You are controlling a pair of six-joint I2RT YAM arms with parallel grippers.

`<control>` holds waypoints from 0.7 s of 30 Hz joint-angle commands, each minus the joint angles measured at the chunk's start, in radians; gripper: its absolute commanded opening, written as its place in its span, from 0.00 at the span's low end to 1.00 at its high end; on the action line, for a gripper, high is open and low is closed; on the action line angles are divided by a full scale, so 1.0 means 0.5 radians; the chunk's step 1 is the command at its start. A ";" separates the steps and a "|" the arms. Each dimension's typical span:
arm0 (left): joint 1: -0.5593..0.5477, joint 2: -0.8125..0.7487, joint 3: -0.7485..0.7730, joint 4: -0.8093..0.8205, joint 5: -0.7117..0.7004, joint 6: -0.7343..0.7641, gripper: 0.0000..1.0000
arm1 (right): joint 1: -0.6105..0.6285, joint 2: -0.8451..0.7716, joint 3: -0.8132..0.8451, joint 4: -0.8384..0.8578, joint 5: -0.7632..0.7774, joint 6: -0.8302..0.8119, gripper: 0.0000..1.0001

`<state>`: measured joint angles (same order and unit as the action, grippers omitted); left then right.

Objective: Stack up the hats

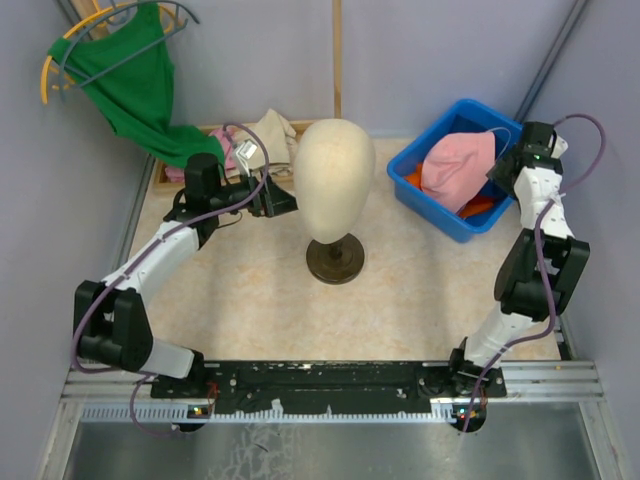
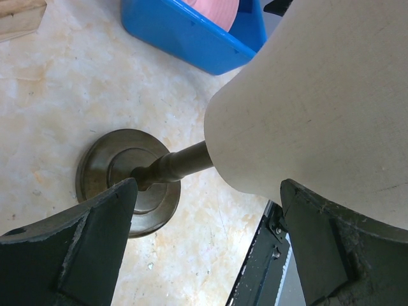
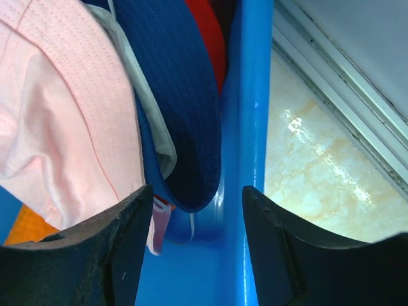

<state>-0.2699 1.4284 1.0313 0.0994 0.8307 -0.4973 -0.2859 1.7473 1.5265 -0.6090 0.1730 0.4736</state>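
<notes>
Four colours of hat cloth show in the deep blue plastic bin (image 3: pixel 255 127) at the far right of the desk (image 1: pixel 240 300). A pale pink woven bucket hat (image 1: pixel 458 168) lies on top. A navy blue fabric bucket hat (image 3: pixel 185 95) stands on edge against the bin's right wall, with a strip of red hat cloth (image 3: pixel 205 38) behind it and orange hat cloth (image 1: pixel 480 208) lower down. I cannot make out a beanie.

My right jaws are spread and hold nothing. They hang at the bin's right wall, one finger against the pink and navy cloth and the other close by the wall. From my wrist view I cannot tell on which side of the wall that finger stands.

I judge this to be the first pick, since no hat is out of the bin yet. The smooth cream mannequin head (image 1: pixel 333 180) on its dark round metal foot (image 1: pixel 335 262), mid-desk, is bare, and I take it for the stacking place.

My left jaws are also wide open and empty, just beside the head's left side, with its neck and post seen between the fingers.

The next move calls for my right jaws to close on the navy brim alone, not on the plastic wall. The pink hat lies against the navy one, so the lift should be straight up and slow or both may come out. My left jaws look well placed to steady the head.
</notes>
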 commanded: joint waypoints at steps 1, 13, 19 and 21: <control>0.022 0.029 -0.001 0.086 0.058 -0.002 0.99 | 0.000 -0.020 0.089 0.078 -0.095 -0.033 0.57; 0.032 0.055 0.002 0.077 0.080 0.005 0.99 | 0.001 0.062 0.024 0.149 -0.158 -0.003 0.48; 0.045 0.061 0.005 0.058 0.088 0.015 0.99 | 0.002 0.130 0.011 0.199 -0.191 0.029 0.42; 0.049 0.069 0.008 0.056 0.092 0.014 0.99 | 0.012 0.137 0.005 0.210 -0.194 0.030 0.35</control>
<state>-0.2550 1.4513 1.0313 0.1127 0.8558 -0.4995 -0.2844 1.8069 1.5253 -0.5583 0.0887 0.4805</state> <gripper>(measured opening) 0.990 0.409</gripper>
